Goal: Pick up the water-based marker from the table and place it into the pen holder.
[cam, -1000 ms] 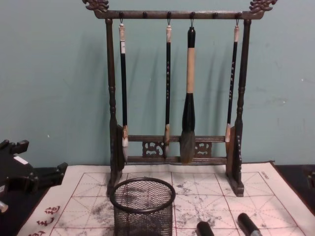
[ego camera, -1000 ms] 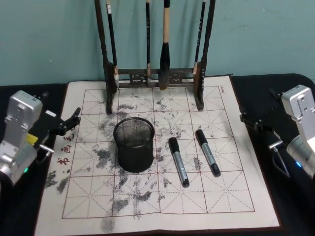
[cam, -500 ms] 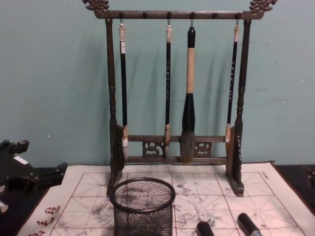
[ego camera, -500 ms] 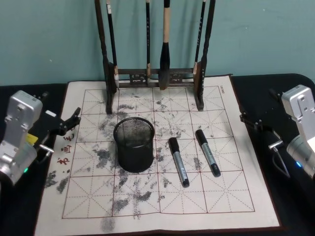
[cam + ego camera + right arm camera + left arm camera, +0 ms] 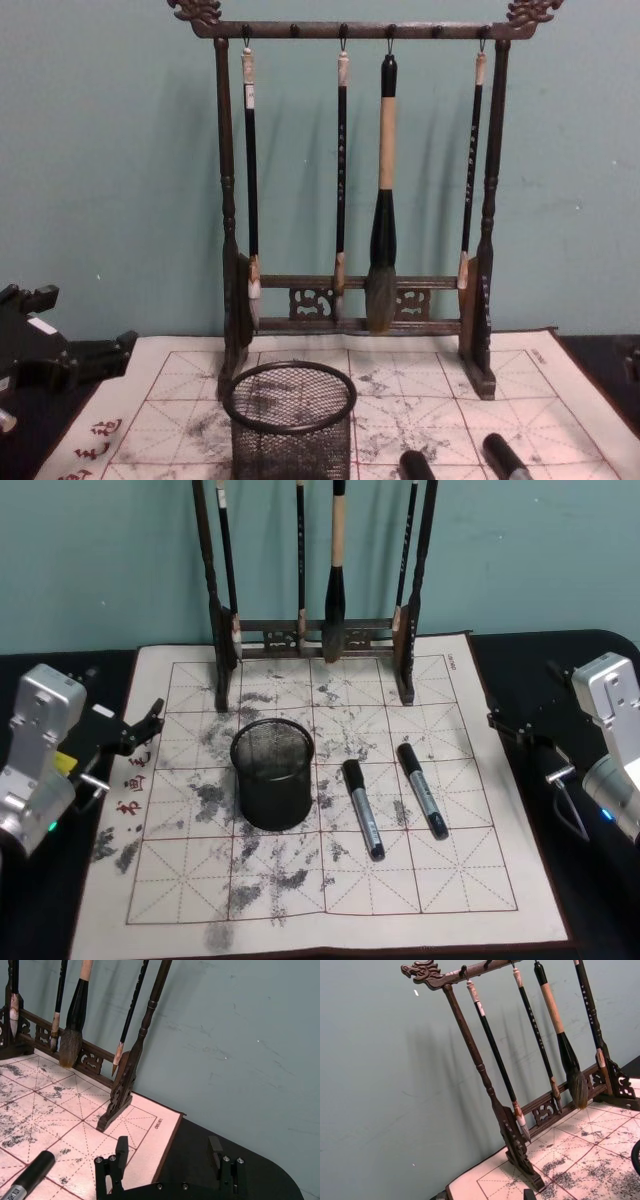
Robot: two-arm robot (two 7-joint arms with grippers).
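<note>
Two black markers lie side by side on the cream grid mat (image 5: 450, 880). One marker (image 5: 363, 808) is just right of the pen holder (image 5: 272, 772); the other marker (image 5: 422, 790) lies farther right. The pen holder, a black mesh cup, stands upright near the mat's middle, and it also shows in the chest view (image 5: 290, 420). My left gripper (image 5: 140, 730) hovers open at the mat's left edge. My right gripper (image 5: 515, 715) hangs open over the dark table (image 5: 560, 650) off the mat's right edge. In the right wrist view its fingers (image 5: 120, 1152) stand wide apart, with a marker's cap (image 5: 30, 1172) nearby.
A tall dark wooden rack (image 5: 315, 635) hung with several brushes stands across the back of the mat, behind the pen holder. A teal wall closes off the far side. Grey ink stains mark the mat, its front rows too.
</note>
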